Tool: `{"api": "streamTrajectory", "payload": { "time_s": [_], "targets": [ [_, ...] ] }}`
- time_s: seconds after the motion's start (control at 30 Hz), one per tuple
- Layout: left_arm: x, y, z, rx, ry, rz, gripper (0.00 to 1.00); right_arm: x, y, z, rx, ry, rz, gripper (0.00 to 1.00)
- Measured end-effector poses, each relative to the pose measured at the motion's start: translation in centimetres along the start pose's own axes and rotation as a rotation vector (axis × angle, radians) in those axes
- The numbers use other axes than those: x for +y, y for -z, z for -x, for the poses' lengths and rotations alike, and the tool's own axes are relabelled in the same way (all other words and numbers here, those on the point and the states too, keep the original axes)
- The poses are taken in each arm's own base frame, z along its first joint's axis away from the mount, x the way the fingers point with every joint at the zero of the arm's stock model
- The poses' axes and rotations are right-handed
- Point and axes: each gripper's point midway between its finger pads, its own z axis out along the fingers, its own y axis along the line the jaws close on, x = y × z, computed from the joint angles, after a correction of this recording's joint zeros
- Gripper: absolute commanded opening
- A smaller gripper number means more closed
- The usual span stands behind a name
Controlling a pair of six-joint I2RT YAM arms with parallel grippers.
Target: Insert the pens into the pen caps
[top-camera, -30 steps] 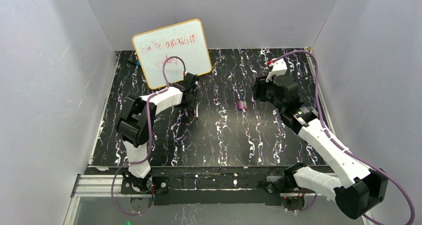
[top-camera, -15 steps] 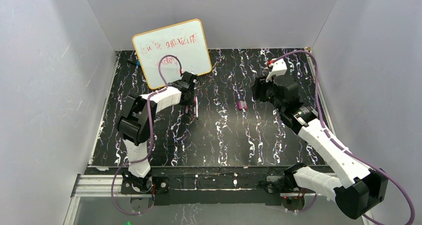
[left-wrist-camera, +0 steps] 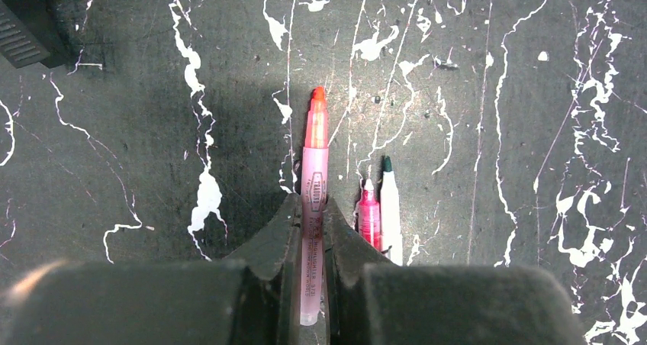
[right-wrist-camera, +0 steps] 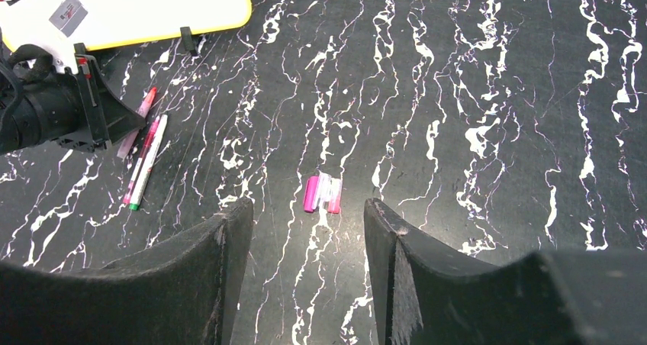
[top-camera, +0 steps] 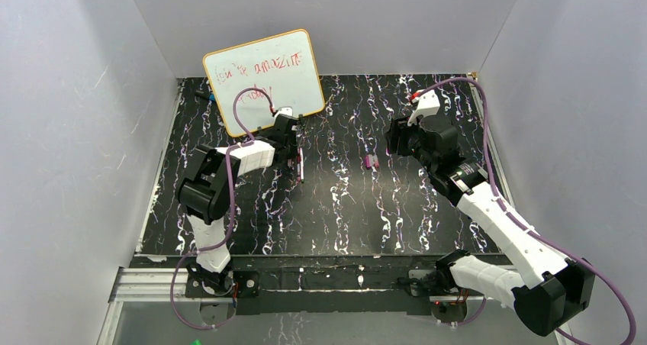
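Pale-pink see-thru plastic pen w/ orange-red tip is clamped in left gripper, long axis along fingers, tip fwd, while stubby magenta plastic caps lie well apart to its right on black marbled table, just ahead of right gripper, fingers spread & empty, so right arm nearer.
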Motion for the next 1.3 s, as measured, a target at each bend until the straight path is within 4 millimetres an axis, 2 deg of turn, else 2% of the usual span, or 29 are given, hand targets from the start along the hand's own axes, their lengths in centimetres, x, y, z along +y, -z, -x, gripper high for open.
{"api": "streamTrajectory", "payload": {
  "time_s": [0.17,0.23,0.33,0.4,0.47,0.53,0.6,0.67,0.77,0.87,0.93,1.03,1.17,1.3],
  "targets": [
    [0.0,0.4,0.1,-0.020,0.018,-0.014,0.00,0.0,0.0,0.0,0.000,0.000,0.000,0.63],
    [0.5,1.2,-0.5,-0.017,0.024,-0.013,0.00,0.0,0.0,0.0,-0.001,0.000,0.001,0.63],
    [1.4,3.2,-1.9,0.021,0.013,-0.009,0.00,0.1,0.0,0.0,0.001,0.000,0.008,0.66],
    [2.0,4.7,-3.1,0.074,-0.014,-0.006,0.00,0.5,-0.1,-0.2,0.002,-0.001,0.027,0.73],
    [2.5,6.3,-3.9,0.123,-0.056,-0.011,0.00,1.3,-0.3,-0.5,0.002,-0.006,0.077,0.80],
    [2.4,7.9,-3.7,0.132,-0.087,-0.033,0.00,2.9,-0.4,-1.4,0.008,-0.009,0.169,0.83],
    [1.8,9.9,-2.4,0.103,-0.115,-0.086,0.00,4.7,-0.3,-2.3,0.019,-0.021,0.275,0.85],
    [0.9,12.2,-0.2,0.034,-0.132,-0.151,0.00,6.7,0.1,-2.6,0.019,-0.042,0.395,0.86],
    [-0.4,16.0,2.8,-0.091,-0.149,-0.254,0.00,9.5,1.0,-1.8,-0.008,-0.077,0.560,0.90],
    [-1.8,19.4,4.9,-0.202,-0.166,-0.365,0.00,12.2,2.3,-0.5,-0.044,-0.118,0.728,0.97],
    [-2.9,21.0,5.3,-0.260,-0.168,-0.455,0.00,13.8,3.1,0.4,-0.069,-0.156,0.839,0.99],
    [-4.6,22.8,4.3,-0.317,-0.146,-0.612,0.00,15.7,4.1,0.9,-0.092,-0.240,0.990,0.99],
    [-6.6,24.4,3.1,-0.338,-0.108,-0.781,0.00,16.7,4.1,-0.2,-0.078,-0.349,1.080,0.99],
    [-8.2,26.3,3.8,-0.373,-0.094,-0.905,0.00,17.6,4.4,0.1,-0.096,-0.384,1.112,0.99]
  ]
}}
